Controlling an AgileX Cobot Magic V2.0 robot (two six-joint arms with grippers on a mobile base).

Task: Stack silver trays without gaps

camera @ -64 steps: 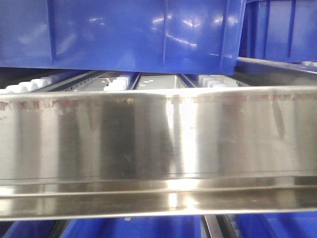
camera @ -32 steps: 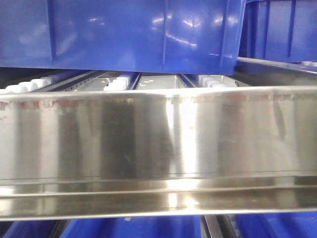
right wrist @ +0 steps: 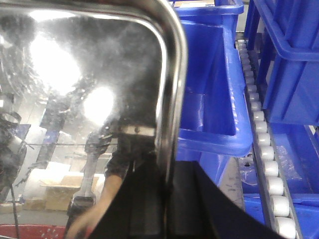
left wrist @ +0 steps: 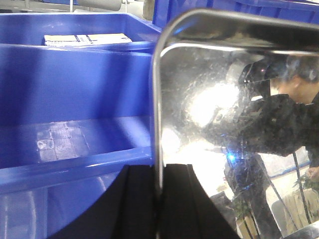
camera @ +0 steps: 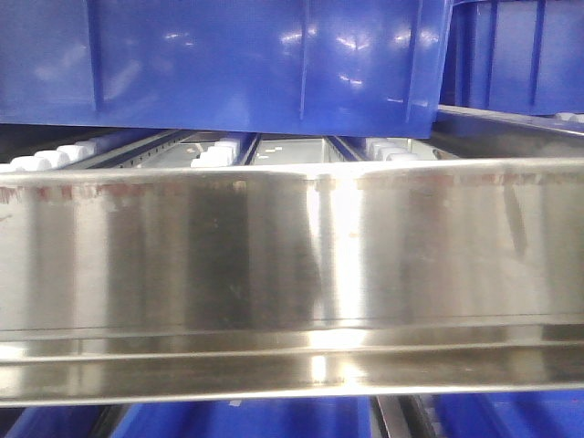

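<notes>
- Among the blue bins (left wrist: 75, 99) beside a roller track (right wrist: 266, 164), we see a silver tray (left wrist: 209, 99) held up by its rim, its mirror face filling both wrist views.
- The left pincer (left wrist: 158, 174) is clenched on the tray's rim, one black finger on each side of it.
- The right pincer (right wrist: 167, 172) clamps another stretch of rim the same way.
- We judge the tray stiff, fairly light and very slippery: it will not bend, but polished steel can slide between the pads.
- The flared rim looks like the only sound hold, taken at two opposite edges to keep it level.
</notes>
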